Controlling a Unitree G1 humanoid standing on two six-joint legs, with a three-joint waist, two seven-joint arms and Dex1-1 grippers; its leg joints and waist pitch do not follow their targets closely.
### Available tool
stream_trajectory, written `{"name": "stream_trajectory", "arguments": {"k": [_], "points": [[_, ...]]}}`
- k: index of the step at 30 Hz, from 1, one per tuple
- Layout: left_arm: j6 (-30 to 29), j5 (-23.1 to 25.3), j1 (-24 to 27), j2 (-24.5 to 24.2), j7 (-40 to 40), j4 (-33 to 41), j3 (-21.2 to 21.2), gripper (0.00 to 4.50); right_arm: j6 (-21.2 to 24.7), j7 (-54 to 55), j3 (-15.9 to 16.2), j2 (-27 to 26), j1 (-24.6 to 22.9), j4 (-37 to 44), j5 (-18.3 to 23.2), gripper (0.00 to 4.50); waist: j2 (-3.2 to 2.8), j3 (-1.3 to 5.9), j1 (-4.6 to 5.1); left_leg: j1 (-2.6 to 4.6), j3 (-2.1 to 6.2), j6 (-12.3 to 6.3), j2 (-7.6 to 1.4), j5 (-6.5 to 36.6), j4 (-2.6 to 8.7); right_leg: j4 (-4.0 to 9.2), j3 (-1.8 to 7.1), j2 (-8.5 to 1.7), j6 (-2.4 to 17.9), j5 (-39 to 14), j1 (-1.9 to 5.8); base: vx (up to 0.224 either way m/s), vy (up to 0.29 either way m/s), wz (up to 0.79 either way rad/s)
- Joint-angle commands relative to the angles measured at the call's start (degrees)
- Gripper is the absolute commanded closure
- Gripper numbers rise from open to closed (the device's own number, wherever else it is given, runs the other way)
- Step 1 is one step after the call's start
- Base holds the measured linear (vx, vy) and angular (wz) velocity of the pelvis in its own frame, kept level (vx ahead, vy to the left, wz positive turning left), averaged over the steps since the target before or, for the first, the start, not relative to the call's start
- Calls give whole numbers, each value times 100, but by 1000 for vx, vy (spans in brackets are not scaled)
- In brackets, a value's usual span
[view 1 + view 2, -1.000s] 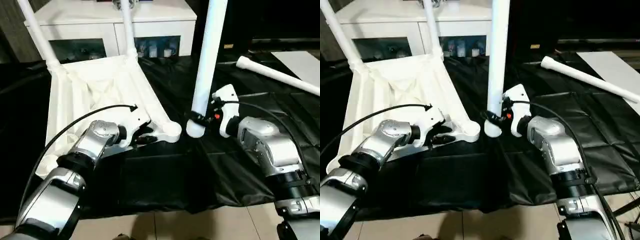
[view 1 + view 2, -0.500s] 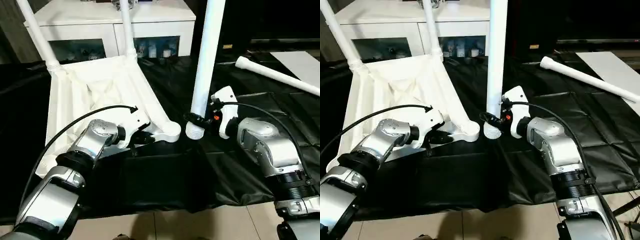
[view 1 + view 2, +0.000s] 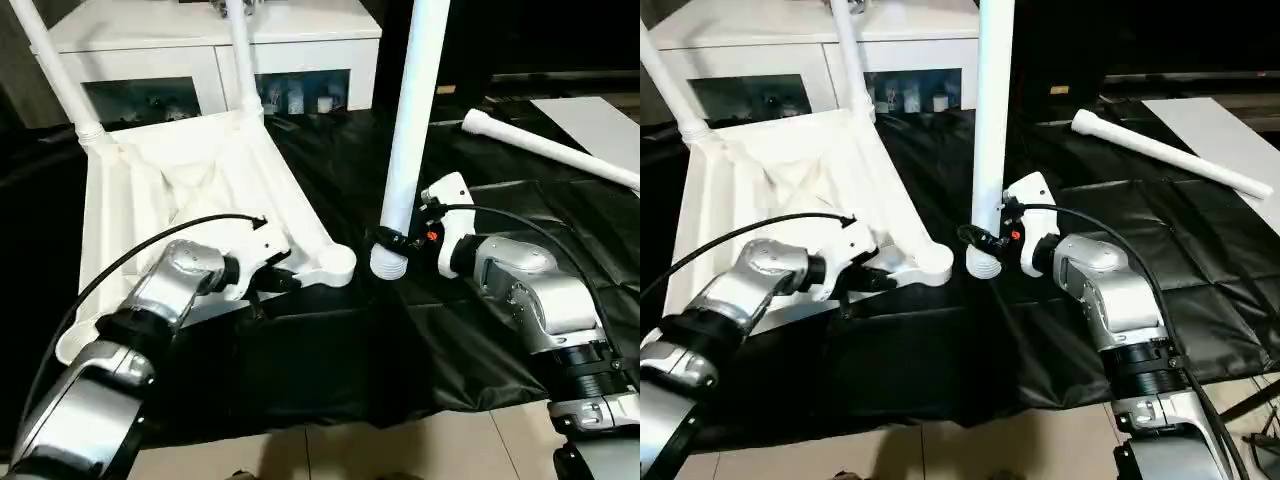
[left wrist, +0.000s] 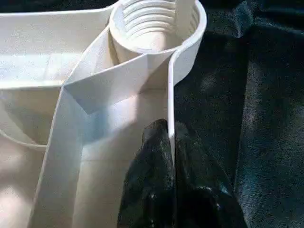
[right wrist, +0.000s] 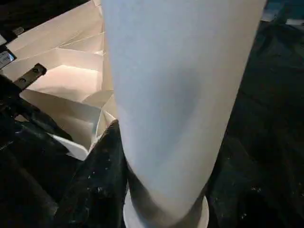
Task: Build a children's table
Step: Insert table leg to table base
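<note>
Since a second ago, left gripper [image 4: 171, 156] has closed from partly open onto the thin side rim of the table top [image 3: 180, 180], near its empty threaded corner socket [image 4: 154, 26]; one black finger sits on each face of the rim.

Table top: white, upside down, ribbed underside up, lying on the black sheet [image 3: 330, 350] that covers the work table. Two legs [image 3: 245, 55] are already screwed in at the far corners and stand up.

Right gripper [image 3: 988, 238]: fingers about half spread, clamped on the lower end of a third white leg [image 3: 410, 130]. This leg is held nearly upright, its threaded end [image 3: 386, 265] just beside the empty corner socket and not in it.

Fourth leg [image 3: 545, 150]: lying loose on the sheet, well apart on the robot's right.

White cabinet [image 3: 200, 50] with glass doors: behind the table top.
</note>
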State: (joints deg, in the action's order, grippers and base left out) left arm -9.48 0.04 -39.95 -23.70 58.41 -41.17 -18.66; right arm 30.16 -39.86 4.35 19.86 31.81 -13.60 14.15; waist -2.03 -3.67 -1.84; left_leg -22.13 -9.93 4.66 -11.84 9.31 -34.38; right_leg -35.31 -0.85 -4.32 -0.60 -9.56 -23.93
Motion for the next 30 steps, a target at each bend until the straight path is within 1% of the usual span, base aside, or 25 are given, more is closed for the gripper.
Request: {"name": "stream_trajectory", "arguments": {"k": [1,2,5,6,7,8,9,11,12,14,15,17,18,20,23,25,26,27,28,30], "points": [[-474,-67,238,-65,-68,401,85,450,99,-70,-40,23,78,230,125,263,-38,476,-43,103,-7,49,-27,1411,396,346,79,-198,1527,-655,341,0,0,0],[-797,-163,431,-28,-97,903,91,450,115,-90,-43,40,61,270,137,263,-45,482,-37,119,-11,24,-40,1397,391,345,79,-195,1567,-563,333,0,0,0],[-1304,-276,691,165,-376,1579,132,450,139,-103,-51,55,50,310,154,263,-52,475,-49,128,-25,-14,-32,1393,386,358,77,-180,1574,-542,321,0,0,0],[-1328,-275,709,177,-396,1623,130,450,139,-104,-51,55,50,311,153,263,-47,472,-55,123,-21,-16,-40,1393,392,357,77,-186,1563,-566,333,0,0,0],[-1460,-269,807,230,-490,1838,115,450,167,-112,-56,59,45,350,172,263,-38,471,-52,121,-29,-28,-34,1379,389,364,79,-179,1548,-578,330,0,0,0],[-1558,-254,875,263,-549,1978,116,450,199,-123,-64,60,39,395,195,263,-63,463,-55,124,-28,-34,-24,1424,389,384,76,-174,1506,-704,317,0,0,0],[-1680,-242,939,277,-593,2132,123,450,227,-136,-73,59,35,430,207,263,-55,461,-55,118,-24,-36,-25,1445,395,387,74,-178,1489,-753,327,0,0,0],[-1770,-219,1005,290,-648,2262,128,450,357,-167,-143,23,35,527,339,263,-53,467,-55,103,-28,-61,-12,1393,386,395,80,-182,1442,-841,337,0,0,0],[-1897,-189,1086,294,-694,2428,144,450,507,-259,-195,4,33,649,499,263,-55,462,-58,103,-30,-71,-4,1402,384,411,81,-175,1389,-965,327,0,0,0],[-2051,-146,1171,253,-703,2631,121,450,576,-372,-170,38,29,723,587,263,-70,463,-56,104,-17,-56,-19,1444,397,417,78,-181,1315,-1108,314,0,0,0],[-2081,-130,1188,221,-685,2675,106,450,568,-423,-135,60,31,711,584,264,-74,460,-56,108,-16,-48,-21,1461,399,424,77,-178,1307,-1131,304,0,0,0],[-2108,-107,1197,167,-646,2719,76,450,520,-483,-79,82,42,642,550,264,-61,461,-55,103,-15,-40,-16,1471,400,426,74,-173,1293,-1146,299,0,0,0],[-2107,-99,1194,147,-628,2723,65,450,495,-500,-60,83,50,603,533,264,-72,461,-58,103,-12,-28,-11,1483,402,427,70,-173,1283,-1190,293,0,0,0],[-2179,-101,1206,130,-630,2791,66,450,472,-530,-35,74,71,538,513,264,-69,463,-55,101,-13,-11,-7,1480,399,426,72,-173,1279,-1179,292,0,0,0],[-2325,-116,1197,75,-557,2933,34,450,346,-672,91,5,195,242,451,264,-70,466,-50,90,-15,-20,-2,1450,392,421,68,-178,1318,-1111,293,0,0,0],[-2317,-101,1199,76,-556,2987,22,450,266,-736,162,-25,247,87,405,264,-24,480,-57,83,-19,-59,-2,1356,381,404,70,-184,1347,-1027,303,0,0,0],[-2310,-96,1200,77,-555,2998,18,450,244,-750,176,-36,261,44,393,264,-38,477,-56,77,-20,-80,-4,1322,380,404,68,-185,1350,-1007,301,0,0,0],[-2277,-96,1190,74,-534,3000,-8,450,150,-758,193,-77,311,-125,348,264,7,481,-59,77,-23,-104,-9,1265,379,402,66,-186,1360,-959,303,0,0,0],[-2274,-96,1189,72,-532,3000,-11,450,142,-761,198,-80,315,-138,344,264,-22,477,-66,82,-21,-111,-7,1246,381,396,64,-182,1371,-962,295,0,0,0],[-2188,-109,1193,43,-441,3033,-58,450,-10,-816,264,-163,388,-406,284,264,-5,480,-75,87,-31,-129,-8,1250,373,401,69,-190,1373,-966,291,0,0,0]]}}
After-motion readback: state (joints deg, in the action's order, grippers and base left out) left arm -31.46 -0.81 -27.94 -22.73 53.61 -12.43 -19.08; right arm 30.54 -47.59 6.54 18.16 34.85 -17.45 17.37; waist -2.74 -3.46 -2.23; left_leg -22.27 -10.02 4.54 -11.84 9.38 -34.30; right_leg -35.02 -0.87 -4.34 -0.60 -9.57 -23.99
